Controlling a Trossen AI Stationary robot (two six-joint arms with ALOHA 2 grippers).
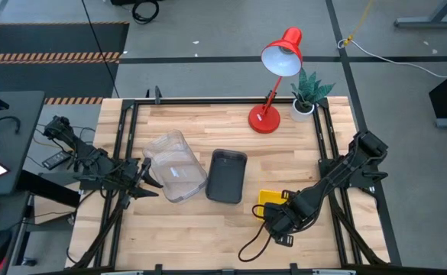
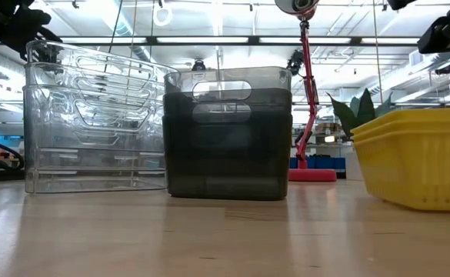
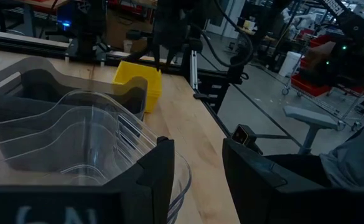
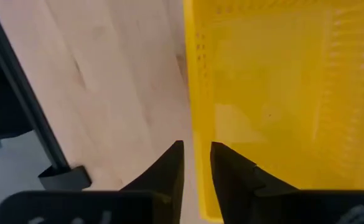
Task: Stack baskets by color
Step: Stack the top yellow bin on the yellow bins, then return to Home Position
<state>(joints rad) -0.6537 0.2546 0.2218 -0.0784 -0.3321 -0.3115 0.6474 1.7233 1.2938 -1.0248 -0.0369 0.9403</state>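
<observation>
Yellow baskets [image 4: 281, 93] directly under my right gripper [image 4: 196, 155], rim between narrowly parted fingers (grip uncertain); left gripper [image 3: 197, 165] apart, empty.

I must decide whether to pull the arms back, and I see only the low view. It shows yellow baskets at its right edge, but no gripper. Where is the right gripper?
Observer: The right gripper is at the side wall of the yellow baskets, fingers slightly apart astride it.
Operator: And the left one?
Observer: The left gripper is open at the rim of the clear baskets, on the side away from the dark grey baskets.
Operator: Are the three stacks in one line?
Observer: No. From above, the yellow stack lies nearer the front edge.
</observation>
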